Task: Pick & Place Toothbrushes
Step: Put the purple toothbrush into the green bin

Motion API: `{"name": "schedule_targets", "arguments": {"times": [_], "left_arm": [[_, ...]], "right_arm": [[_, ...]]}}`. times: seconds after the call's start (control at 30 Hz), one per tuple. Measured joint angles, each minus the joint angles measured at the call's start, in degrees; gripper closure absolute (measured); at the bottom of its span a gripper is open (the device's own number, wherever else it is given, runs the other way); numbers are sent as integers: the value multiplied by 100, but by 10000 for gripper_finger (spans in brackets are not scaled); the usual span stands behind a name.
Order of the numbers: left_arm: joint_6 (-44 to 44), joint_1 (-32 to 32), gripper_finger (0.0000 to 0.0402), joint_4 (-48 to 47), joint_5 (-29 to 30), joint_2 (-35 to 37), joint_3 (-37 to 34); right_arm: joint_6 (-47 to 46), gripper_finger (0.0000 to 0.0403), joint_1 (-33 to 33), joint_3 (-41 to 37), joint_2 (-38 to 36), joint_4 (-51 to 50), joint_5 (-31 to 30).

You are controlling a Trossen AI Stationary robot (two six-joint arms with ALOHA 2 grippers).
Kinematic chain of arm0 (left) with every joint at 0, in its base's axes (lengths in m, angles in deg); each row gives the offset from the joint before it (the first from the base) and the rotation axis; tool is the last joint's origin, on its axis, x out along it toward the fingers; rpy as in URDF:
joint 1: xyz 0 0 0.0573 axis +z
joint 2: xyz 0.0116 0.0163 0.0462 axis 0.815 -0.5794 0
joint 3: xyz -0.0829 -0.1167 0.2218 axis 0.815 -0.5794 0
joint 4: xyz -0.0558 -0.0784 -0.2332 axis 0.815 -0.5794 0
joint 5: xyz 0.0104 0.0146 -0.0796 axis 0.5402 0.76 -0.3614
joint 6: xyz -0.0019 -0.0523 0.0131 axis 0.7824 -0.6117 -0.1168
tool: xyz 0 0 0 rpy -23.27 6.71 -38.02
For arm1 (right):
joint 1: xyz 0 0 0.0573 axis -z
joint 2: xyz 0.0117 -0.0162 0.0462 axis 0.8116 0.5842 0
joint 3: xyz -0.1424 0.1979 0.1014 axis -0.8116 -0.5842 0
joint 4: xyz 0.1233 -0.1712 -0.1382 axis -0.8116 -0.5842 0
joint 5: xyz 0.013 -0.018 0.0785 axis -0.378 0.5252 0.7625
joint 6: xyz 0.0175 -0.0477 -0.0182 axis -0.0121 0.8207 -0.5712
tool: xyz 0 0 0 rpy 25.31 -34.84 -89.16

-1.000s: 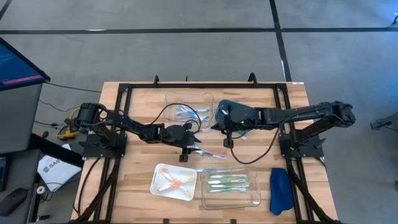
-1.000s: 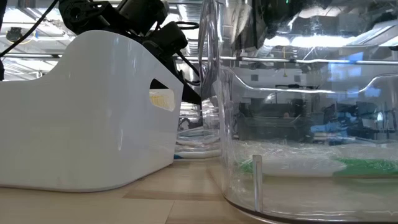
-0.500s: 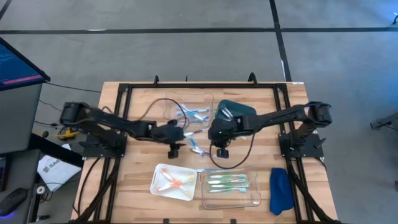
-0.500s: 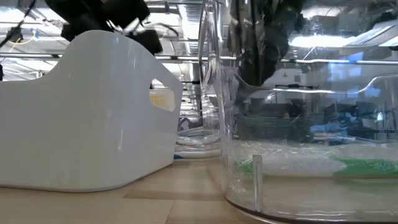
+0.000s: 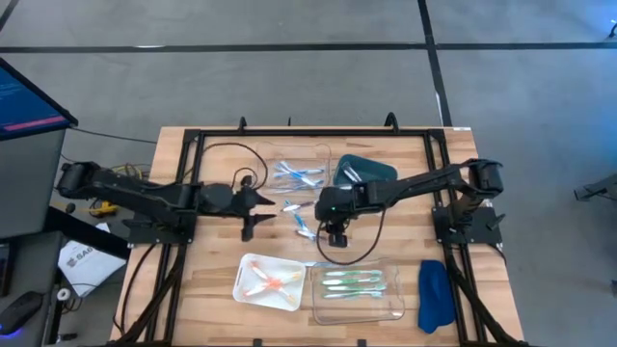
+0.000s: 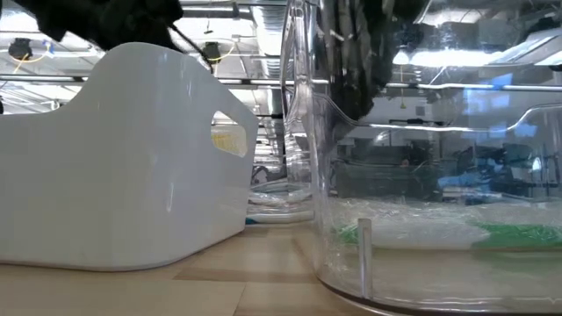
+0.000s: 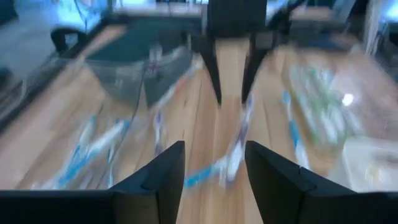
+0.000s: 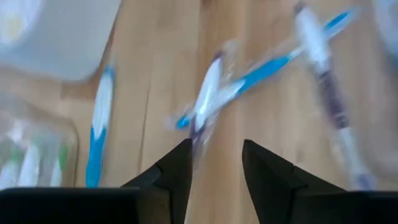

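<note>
Several loose blue-and-white and purple-and-white toothbrushes lie flat on the wood at mid-table. My right gripper hangs over them, tipped downward and open. In the right wrist view its fingers stand well above a wrapped purple-and-white toothbrush without touching it. My left gripper is open to their left, above the table, with nothing between its fingers. More blue toothbrushes lie in a clear tray at the far side. Orange ones lie in the white tray, green ones in the near clear tray.
A dark teal bin stands at the far side beside the far clear tray. A blue cloth lies at the near right. A black frame rims the table. The white tray and clear tray fill the low view.
My right gripper has come from beside the teal bin toward the near edge and down over the loose toothbrushes, tipping its fingers further downward. My left gripper has drawn back toward the table's left edge and risen, away from the toothbrushes.
</note>
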Motion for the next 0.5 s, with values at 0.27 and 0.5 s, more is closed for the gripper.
{"name": "schedule_targets", "arguments": {"times": [0.27, 0.5], "left_arm": [[33, -103, 238, 470, -93, 200, -172], [48, -107, 238, 598, -114, 148, -164]], "right_arm": [[96, 266, -199, 24, 401, 190, 19], [96, 270, -361, 13, 385, 187, 13]]}}
